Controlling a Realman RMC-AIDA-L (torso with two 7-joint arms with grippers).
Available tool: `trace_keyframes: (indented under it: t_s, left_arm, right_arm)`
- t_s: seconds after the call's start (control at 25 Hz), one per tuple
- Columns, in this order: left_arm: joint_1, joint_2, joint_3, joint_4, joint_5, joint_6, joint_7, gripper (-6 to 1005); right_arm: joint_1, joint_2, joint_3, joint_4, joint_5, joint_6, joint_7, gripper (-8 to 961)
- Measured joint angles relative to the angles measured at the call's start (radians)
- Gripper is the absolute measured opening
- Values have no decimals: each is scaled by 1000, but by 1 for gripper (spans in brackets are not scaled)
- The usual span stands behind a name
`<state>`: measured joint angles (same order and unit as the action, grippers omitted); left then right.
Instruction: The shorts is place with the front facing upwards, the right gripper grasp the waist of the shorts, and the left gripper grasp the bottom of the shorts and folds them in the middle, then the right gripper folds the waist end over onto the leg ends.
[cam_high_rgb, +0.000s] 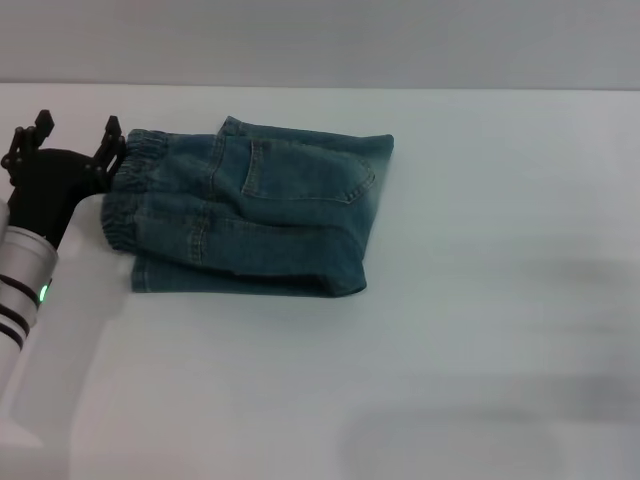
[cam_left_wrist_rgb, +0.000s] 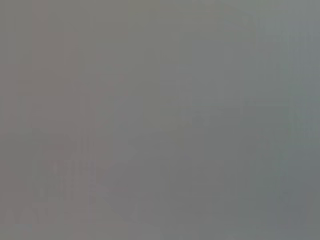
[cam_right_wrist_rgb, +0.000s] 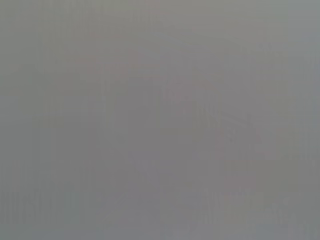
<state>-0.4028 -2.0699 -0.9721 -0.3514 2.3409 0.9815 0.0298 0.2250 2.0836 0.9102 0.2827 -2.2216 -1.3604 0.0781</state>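
Head view: the shorts (cam_high_rgb: 255, 212) lie folded into a compact bundle on the white table (cam_high_rgb: 480, 330), toward its far left part. The gathered elastic waist (cam_high_rgb: 128, 190) points to the robot's left; the folded edge faces right, and a stitched patch pocket (cam_high_rgb: 300, 172) shows on the top layer. No container is on the table. The left gripper (cam_high_rgb: 72, 140), a black claw on the silver arm with the green lamp (cam_high_rgb: 44, 293), sits at the left edge of the view just beside the waistband. Its prongs are spread wide apart; the nearer prong tip is at or very close to the elastic edge, but no cloth is caught between the prongs. The right gripper does not appear here

Left wrist view: only a flat grey field, nothing to make out

Right wrist view: the same plain grey, nothing to make out
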Motion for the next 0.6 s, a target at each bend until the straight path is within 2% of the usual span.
trace_keyframes:
  t_s: [0.32,0.52,0.6]
  left_arm:
    - [28,1,-8,13,0,15,0,810]
    - [30,0,-10,14,-10,15,-14,810]
    - [30,0,-11,14,-16,16,-27,810]
  right_arm:
    - [-17,1,-2,-3,-4,-30,-1,625]
    - [-22,1,-5,-4,-6,-31,-1,799]
    - [-23,1,-5,-4,-7,-34,-2,795]
